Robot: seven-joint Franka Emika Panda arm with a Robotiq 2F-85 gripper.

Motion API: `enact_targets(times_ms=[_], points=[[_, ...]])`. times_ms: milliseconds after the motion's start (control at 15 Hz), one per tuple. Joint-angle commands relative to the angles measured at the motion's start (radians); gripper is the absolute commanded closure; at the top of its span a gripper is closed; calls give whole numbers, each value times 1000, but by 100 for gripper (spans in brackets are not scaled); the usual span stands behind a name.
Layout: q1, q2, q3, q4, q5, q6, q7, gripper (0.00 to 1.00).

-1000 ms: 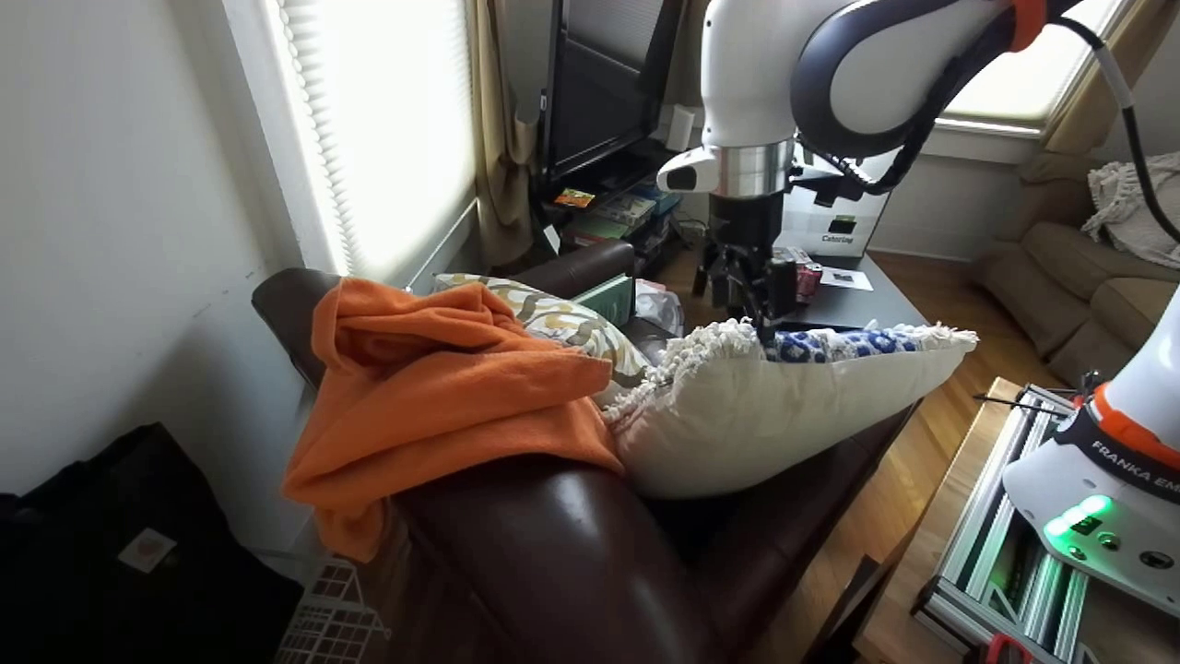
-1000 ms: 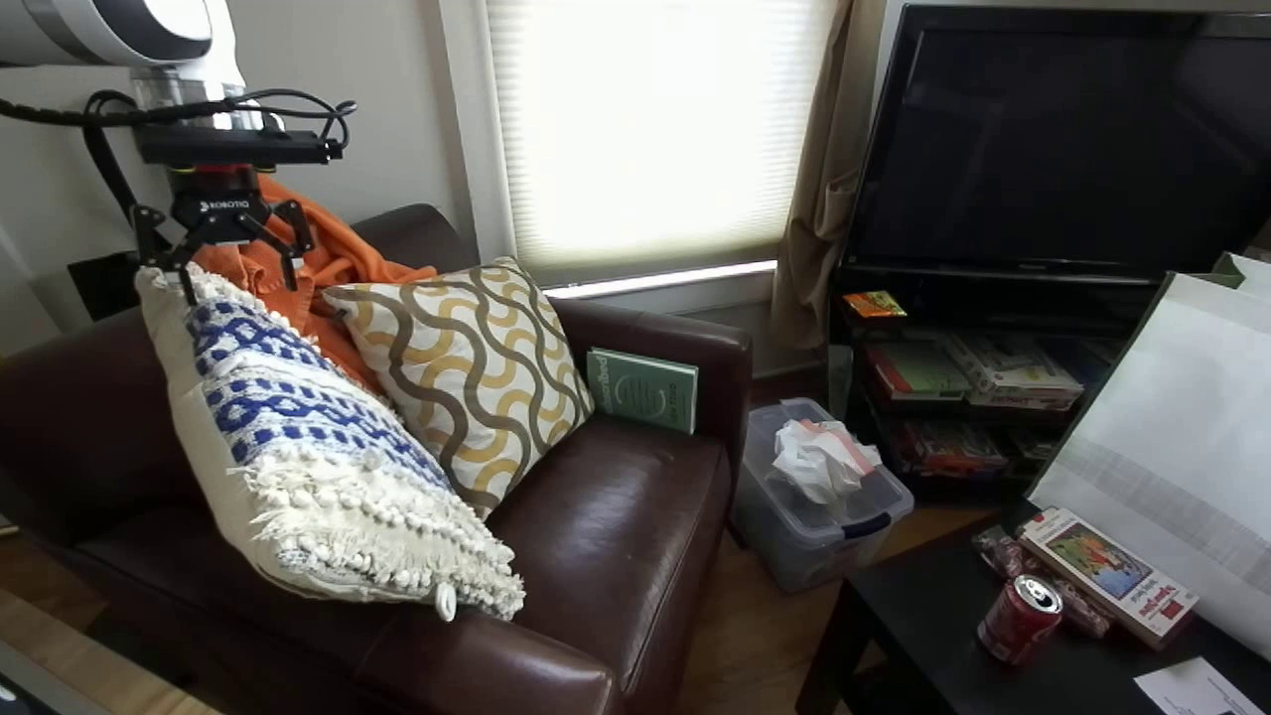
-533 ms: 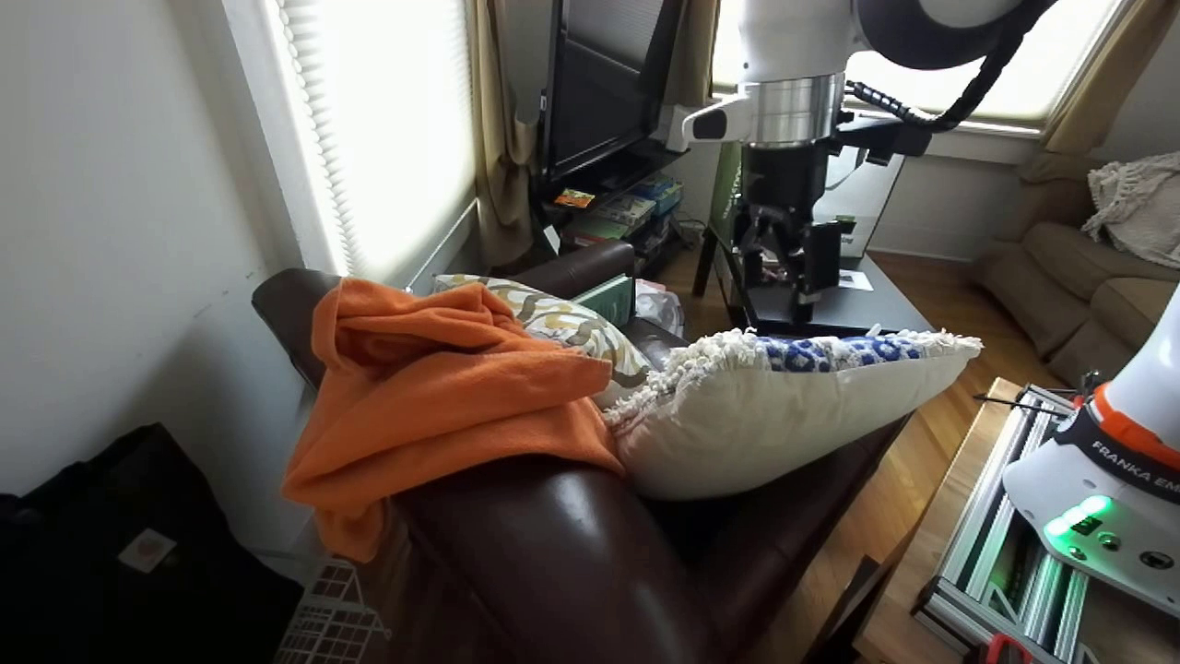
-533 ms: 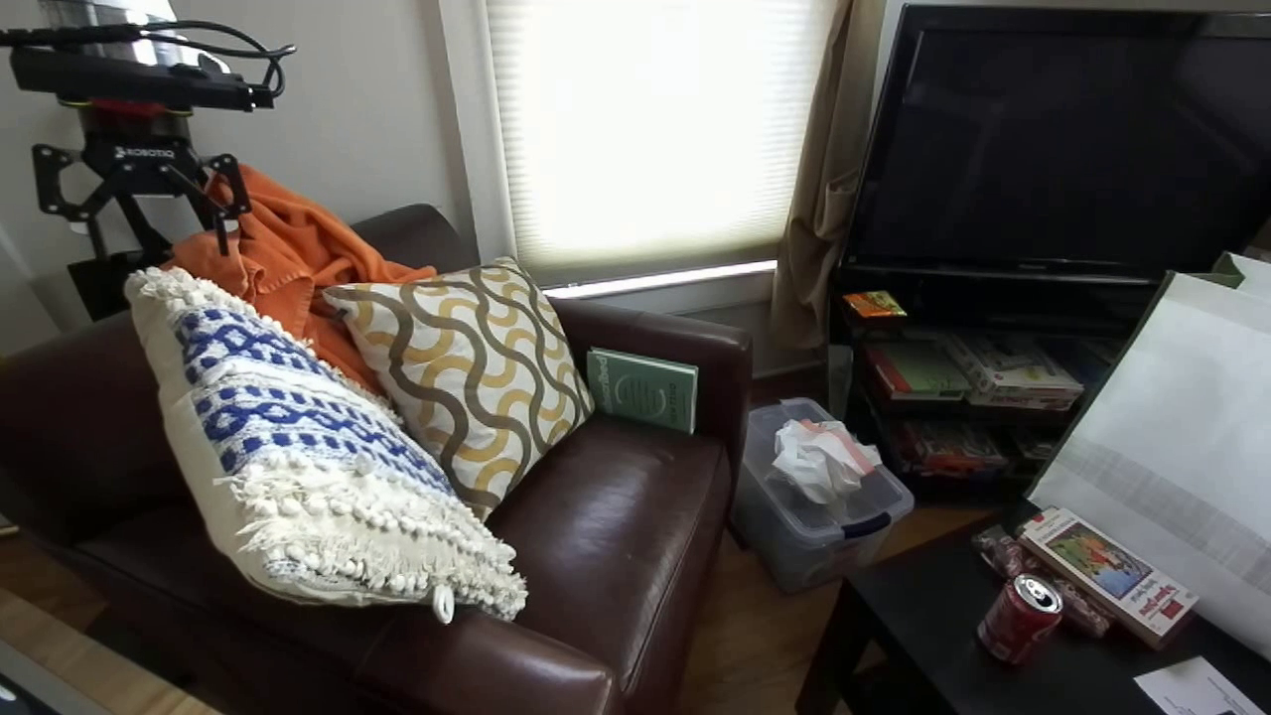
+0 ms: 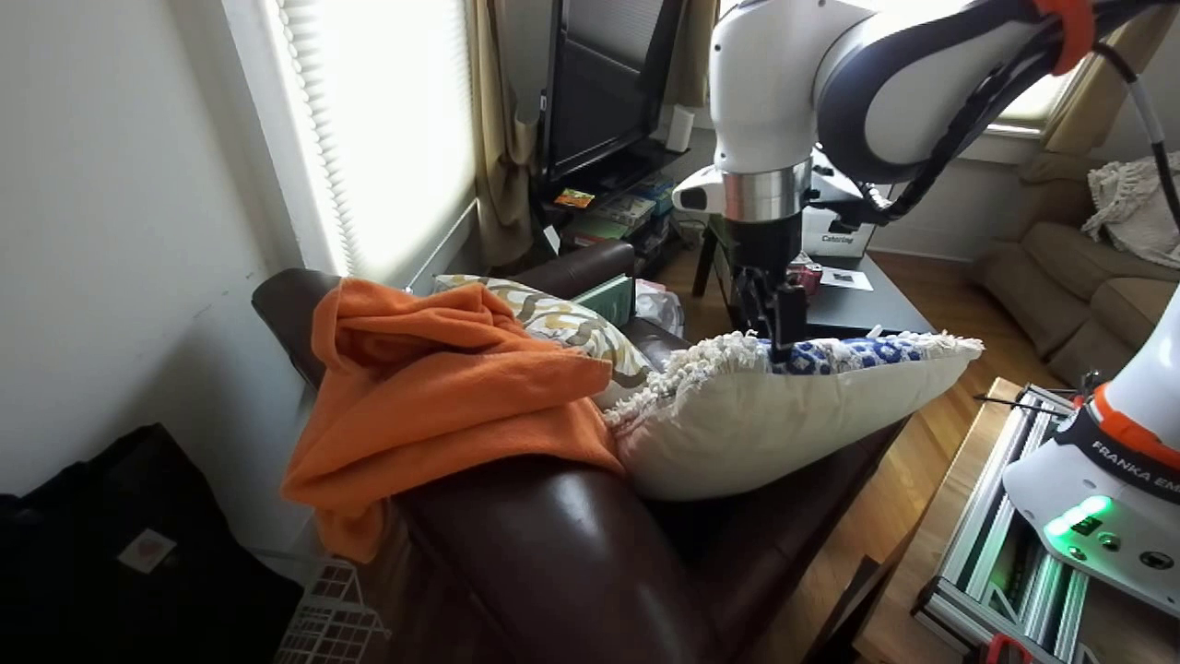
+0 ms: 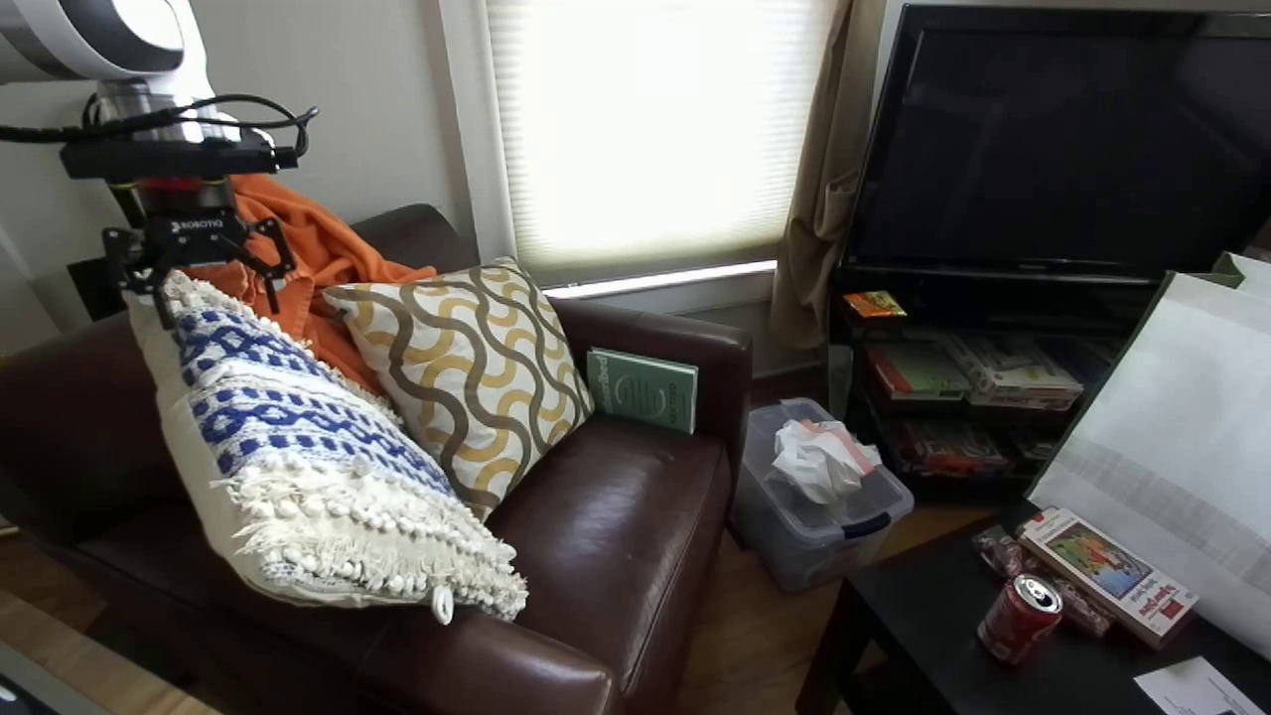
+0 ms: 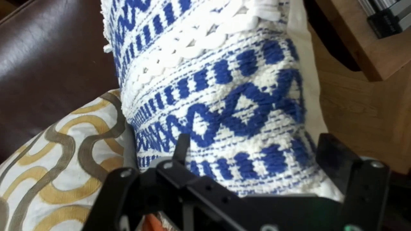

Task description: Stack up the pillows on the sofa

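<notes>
As the black metal claw [image 6: 219, 314] gapes, the plump blue-and-white woven pillow [image 6: 323, 452] slants beneath — upper end nearest. Contact is unclear.

2 patterned pillows [image 6: 313, 417] [image 6: 467, 367], 2 sofas [image 6: 606, 516] [image 5: 1060, 258], 1 orange blanket [image 5: 452, 397], 1 green book [image 6: 643, 390], 1 soda can [image 6: 1013, 626], 1 TV [image 6: 1062, 149], 1 plastic bin [image 6: 804, 551]. Shelf boxes [image 6: 1008, 369]: several, too dim to count.

extends from the upper right in an exterior view with a white arm [image 5: 770, 101], bent downward to a silver-banded wrist [image 5: 765, 194]. points a black gripper [image 6: 217, 306] down, with fingers [image 7: 334, 155] spread wide apart. shows green lights [image 5: 1075, 516] on a white base [image 5: 1132, 516] at the lower right.
</notes>
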Motion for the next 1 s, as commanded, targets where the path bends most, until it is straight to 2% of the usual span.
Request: enact_targets(times_ms=[0,133,333,400,467,667,933], points=[[-5,117,18,44,48,-9,40,0],[-14,162,19,60,60,21,23,0],[-26,213,4,73,-45,95,45,0],[-30,225,0,78,-73,104,57,25],[-35,237,-8,85,-111,111,77,26],[-48,237,-27,99,-174,109,138,48],[-81,229,-27,115,-102,94,104,79]])
